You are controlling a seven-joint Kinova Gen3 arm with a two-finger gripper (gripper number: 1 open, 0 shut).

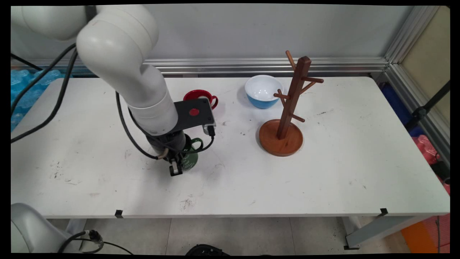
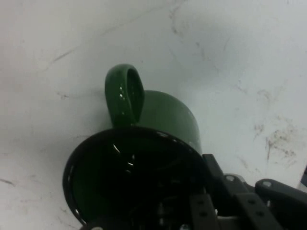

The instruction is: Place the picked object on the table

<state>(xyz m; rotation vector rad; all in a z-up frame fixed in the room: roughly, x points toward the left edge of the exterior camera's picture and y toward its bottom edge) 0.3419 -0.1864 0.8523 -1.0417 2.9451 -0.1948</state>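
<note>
Desk [image 1: 323, 180]: white, scuffed with dark marks; two black clips on near edge.
End effector [image 1: 176, 166]: lowered over green mug [image 1: 190, 158]; one finger inside the rim, one outside. Grip state: cannot tell.
Green mug: upright, left of centre, handle toward the wall.
Mug tree [image 1: 287, 111]: wooden, right of centre.
Red cup [image 1: 201, 97]: behind the arm.
Blue bowl [image 1: 263, 91]: white inside, far side.
Room: grey wall, aluminium rail.

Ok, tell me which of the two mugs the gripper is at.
The green mug, at the table's near middle, with the gripper down at its rim. The red mug stands apart, farther back.
</note>
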